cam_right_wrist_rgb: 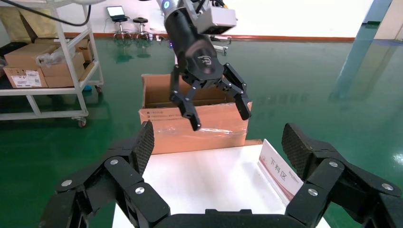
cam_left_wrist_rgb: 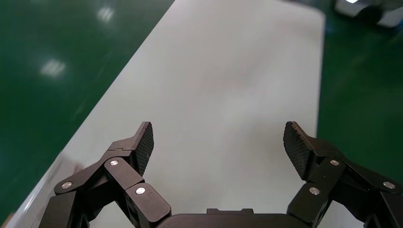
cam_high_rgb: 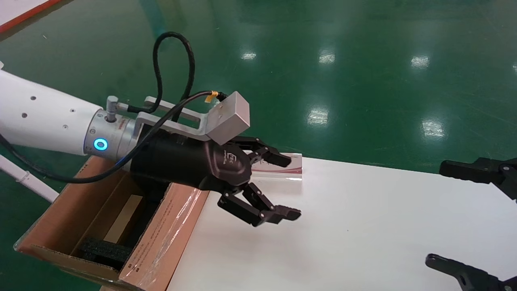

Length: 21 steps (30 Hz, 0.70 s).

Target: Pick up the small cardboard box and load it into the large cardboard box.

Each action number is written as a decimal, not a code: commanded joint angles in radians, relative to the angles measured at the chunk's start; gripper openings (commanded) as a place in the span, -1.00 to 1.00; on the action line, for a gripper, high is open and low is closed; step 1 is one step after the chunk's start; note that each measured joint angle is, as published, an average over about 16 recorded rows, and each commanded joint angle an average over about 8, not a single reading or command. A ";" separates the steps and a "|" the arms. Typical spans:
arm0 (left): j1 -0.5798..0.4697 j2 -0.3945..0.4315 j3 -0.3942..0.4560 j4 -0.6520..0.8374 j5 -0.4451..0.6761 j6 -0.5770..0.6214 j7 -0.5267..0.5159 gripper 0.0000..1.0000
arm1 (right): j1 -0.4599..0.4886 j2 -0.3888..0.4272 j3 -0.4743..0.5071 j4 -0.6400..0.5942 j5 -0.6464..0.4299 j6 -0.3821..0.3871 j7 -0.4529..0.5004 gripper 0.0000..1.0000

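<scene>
I see no small cardboard box, only my left end effector [cam_high_rgb: 278, 186] spread wide and empty beside the stiff, slick-taped large cardboard box [cam_high_rgb: 161, 238].

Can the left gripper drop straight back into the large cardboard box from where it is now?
No. The left gripper hovers open and empty over the white table just beside the large cardboard box, whose top is open, with nothing visible between them. The small cardboard box is not in view.
</scene>
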 commanded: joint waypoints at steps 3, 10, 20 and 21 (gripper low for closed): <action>0.103 0.011 -0.126 0.005 -0.039 0.035 0.067 1.00 | 0.000 0.000 0.000 0.000 0.000 0.000 0.000 1.00; 0.284 0.030 -0.346 0.013 -0.107 0.096 0.185 1.00 | 0.000 0.000 -0.001 0.000 0.000 0.000 0.000 1.00; 0.529 0.056 -0.645 0.023 -0.200 0.179 0.345 1.00 | 0.000 0.000 -0.001 0.000 0.001 0.000 0.000 1.00; 0.550 0.058 -0.671 0.024 -0.207 0.185 0.357 1.00 | 0.000 0.000 -0.001 0.000 0.001 0.001 -0.001 1.00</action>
